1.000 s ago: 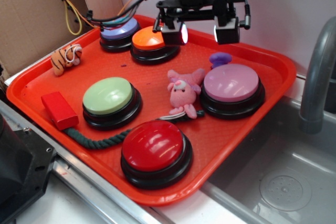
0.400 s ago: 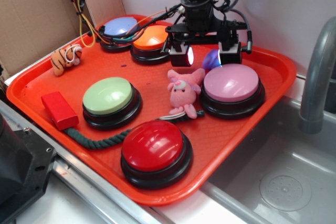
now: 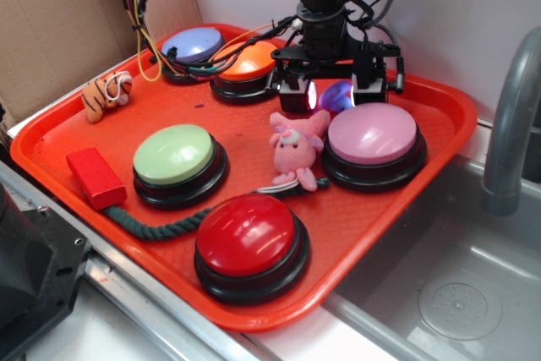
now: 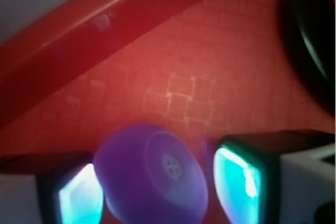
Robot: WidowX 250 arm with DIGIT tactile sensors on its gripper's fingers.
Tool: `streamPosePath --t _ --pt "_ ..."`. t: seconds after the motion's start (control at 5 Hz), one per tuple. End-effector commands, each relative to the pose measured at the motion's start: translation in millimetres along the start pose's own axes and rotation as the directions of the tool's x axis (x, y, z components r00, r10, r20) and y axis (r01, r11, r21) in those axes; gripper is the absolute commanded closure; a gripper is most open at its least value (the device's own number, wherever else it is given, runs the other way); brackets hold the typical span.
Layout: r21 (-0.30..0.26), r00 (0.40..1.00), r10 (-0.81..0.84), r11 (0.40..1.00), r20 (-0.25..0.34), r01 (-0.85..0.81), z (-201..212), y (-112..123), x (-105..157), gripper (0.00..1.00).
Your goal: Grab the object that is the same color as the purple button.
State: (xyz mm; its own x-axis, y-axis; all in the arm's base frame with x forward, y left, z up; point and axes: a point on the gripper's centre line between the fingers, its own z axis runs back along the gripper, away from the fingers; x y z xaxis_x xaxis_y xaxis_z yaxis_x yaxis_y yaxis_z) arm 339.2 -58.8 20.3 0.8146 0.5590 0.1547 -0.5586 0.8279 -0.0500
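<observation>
Risks, biggest first: pink button (image 3: 372, 134) just beside toy, right finger could catch its black base coming down. Pink plush (image 3: 295, 148) near left finger. Tray (image 3: 51, 137) floor slick, toy may squirt out on squeeze.

Gripper (image 3: 335, 94) wide, jaws straddling purple toy (image 4: 152, 180), not yet clamped. Toy: small, glossy, rounded blob, sitting on tray behind pink button; matches purple button (image 3: 193, 44) at back.

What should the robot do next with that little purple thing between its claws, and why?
Probably close the gripper. The purple toy already sits between the two fingers, and the wrist view shows a small gap on at least one side, so nothing seems gripped yet. Squeezing shut should secure it before lifting off the red tray.
</observation>
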Motion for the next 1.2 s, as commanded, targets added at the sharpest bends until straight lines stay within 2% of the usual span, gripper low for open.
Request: streamPosePath --t 0.0,0.4,0.6,1.0 --pt "-0.039 0.998 -0.019 0.999 0.056 0.021 23 -1 20 1.00" --pt "-0.031 0.995 -0.087 0.996 0.042 0.088 88 30 31 1.00" --pt "-0.001 0.997 -0.082 0.997 -0.008 0.082 112 53 34 1.00" --pt "0.010 0.948 -0.292 0.955 -0.126 0.295 153 107 25 1.00"
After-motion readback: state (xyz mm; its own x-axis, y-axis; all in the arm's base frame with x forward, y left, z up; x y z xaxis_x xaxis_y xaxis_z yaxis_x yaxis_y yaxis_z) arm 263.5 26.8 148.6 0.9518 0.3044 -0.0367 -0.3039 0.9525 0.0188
